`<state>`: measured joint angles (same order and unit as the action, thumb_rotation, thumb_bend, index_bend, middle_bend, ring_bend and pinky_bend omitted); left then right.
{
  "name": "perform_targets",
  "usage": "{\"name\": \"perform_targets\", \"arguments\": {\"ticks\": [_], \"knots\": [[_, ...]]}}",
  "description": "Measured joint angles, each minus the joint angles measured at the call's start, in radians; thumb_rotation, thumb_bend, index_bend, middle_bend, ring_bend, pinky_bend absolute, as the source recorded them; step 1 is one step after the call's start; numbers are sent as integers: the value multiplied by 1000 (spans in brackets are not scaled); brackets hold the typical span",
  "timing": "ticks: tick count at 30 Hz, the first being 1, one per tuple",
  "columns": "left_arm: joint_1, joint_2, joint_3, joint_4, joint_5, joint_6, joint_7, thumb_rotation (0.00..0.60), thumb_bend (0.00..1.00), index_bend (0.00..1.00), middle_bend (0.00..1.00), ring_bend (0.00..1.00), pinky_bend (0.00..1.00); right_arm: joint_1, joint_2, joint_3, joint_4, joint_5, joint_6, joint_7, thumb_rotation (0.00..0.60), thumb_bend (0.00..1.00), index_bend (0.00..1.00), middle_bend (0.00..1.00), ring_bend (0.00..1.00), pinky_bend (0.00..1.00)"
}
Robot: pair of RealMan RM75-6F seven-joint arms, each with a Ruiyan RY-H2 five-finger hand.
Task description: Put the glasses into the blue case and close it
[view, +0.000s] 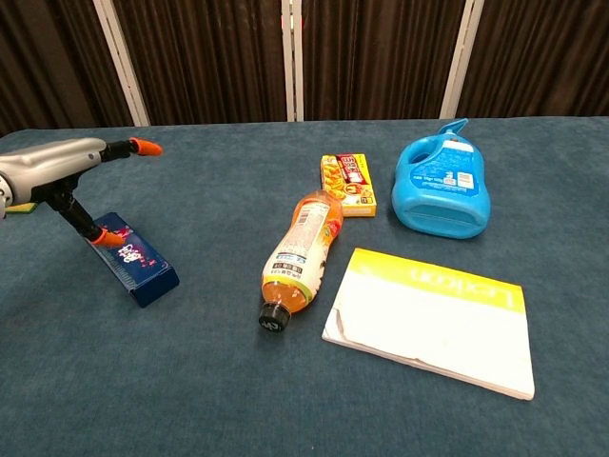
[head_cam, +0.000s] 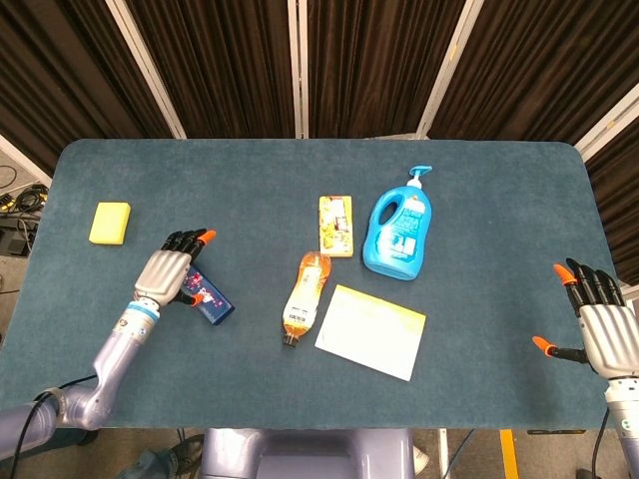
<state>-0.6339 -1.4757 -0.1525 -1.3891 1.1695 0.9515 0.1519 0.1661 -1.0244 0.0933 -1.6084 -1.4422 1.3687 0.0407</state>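
Observation:
The blue case (head_cam: 210, 303) (view: 139, 260) lies shut on the table's left side, its patterned lid facing up. My left hand (head_cam: 170, 272) (view: 55, 168) hovers over the case's far-left end with its fingers stretched out flat above it. Only the orange thumb tip (view: 105, 238) touches the lid, and the hand grips nothing. The glasses are not visible in either view. My right hand (head_cam: 599, 321) is open with spread fingers at the table's far right edge, away from everything; the chest view does not show it.
A yellow sponge (head_cam: 110, 223) sits at the far left. An orange drink bottle (head_cam: 307, 296) (view: 300, 257) lies on its side mid-table, beside a yellow snack box (head_cam: 335, 225), a blue detergent bottle (head_cam: 400, 232) and a yellow-white booklet (head_cam: 370, 330).

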Motion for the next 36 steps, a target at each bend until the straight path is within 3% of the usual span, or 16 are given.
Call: {"name": "perform_targets", "arguments": {"ticks": [3,9,16,20,23,29,36], "knots": [[1,49,10,-29,27,-15,-24,600,12,0,0,0,0,0,0,0,-1,0,0,-1,600,0,0,0,0,0],[-12,127,51,-46,36,-114,-24,600,0,0,0,0,0,0,-1,-1,-3,-2,1,-5,600,0,0,0,0,0],[-37,88,73,52,21,-176,-14,600,0,60,0,0,0,2,-5,-1,-3,2,-4,-18,600,0,0,0,0,0],[-50,33,76,115,32,-185,-21,600,0,163,7,0,10,5,-8,1,1,9,-10,-21,600,0,0,0,0,0],[-59,0,75,151,48,-187,-37,600,4,259,97,23,85,6,-11,2,4,12,-11,-23,600,0,0,0,0,0],[-72,-39,78,192,79,-189,-62,600,137,525,311,202,278,7,-14,3,11,17,-15,-21,600,0,0,0,0,0],[-79,-51,73,194,47,-197,-22,600,225,629,422,298,353,7,-14,3,11,15,-14,-19,600,0,0,0,0,0]]}}
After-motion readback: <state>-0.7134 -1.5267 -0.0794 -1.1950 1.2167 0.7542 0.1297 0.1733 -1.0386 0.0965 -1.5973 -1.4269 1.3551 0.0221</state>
